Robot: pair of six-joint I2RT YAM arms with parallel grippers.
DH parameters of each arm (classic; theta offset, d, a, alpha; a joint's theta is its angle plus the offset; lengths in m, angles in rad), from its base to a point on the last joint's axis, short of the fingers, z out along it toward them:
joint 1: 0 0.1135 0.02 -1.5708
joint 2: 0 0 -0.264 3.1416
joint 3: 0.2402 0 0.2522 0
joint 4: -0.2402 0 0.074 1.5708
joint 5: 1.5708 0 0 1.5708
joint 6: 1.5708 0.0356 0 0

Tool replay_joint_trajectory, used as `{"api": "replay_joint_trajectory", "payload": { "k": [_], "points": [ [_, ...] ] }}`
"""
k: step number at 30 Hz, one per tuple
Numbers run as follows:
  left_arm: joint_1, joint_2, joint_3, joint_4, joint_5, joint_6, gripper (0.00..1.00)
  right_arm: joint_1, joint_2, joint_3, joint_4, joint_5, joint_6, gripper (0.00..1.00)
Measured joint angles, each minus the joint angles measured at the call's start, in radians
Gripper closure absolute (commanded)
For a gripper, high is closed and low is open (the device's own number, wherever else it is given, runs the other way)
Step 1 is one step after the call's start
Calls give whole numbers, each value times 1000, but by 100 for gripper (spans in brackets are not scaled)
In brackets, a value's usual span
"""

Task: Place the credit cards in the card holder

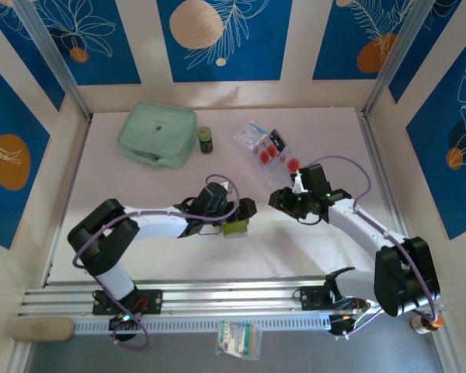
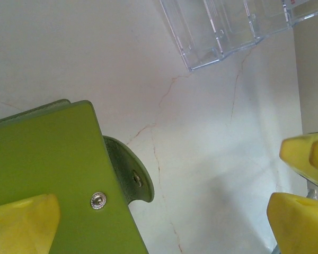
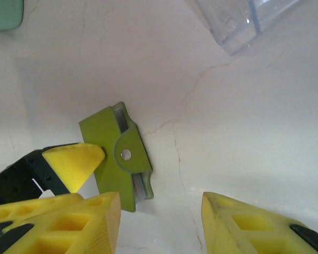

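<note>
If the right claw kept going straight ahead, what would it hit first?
Most likely the green wallet, sitting just ahead and a little left of the right gripper. Depth is unclear, so it could be the tabletop.

The left arm (image 1: 159, 222) and right arm (image 1: 362, 226) share white links, black joints, purple cables (image 1: 217, 176), yellow fingers (image 3: 244, 222).

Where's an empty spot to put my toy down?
Bare: the left side between the mint pouch and the left arm; the far right corner beside the clear tray; the near strip along the rail. Crowded: the middle, where the left claw and right claw flank the card holder.
</note>
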Motion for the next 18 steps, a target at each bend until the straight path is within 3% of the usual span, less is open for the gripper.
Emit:
{"api": "replay_joint_trajectory", "payload": {
  "k": [11, 18],
  "points": [
    [-6, 2, 68, -89, -10, 3, 0, 8, -86, -2, -47, -44, 0, 58],
    [38, -8, 184, -157, 48, 27, 0, 122, -96, -2, -47, -39, 36, 74]
  ]
}}
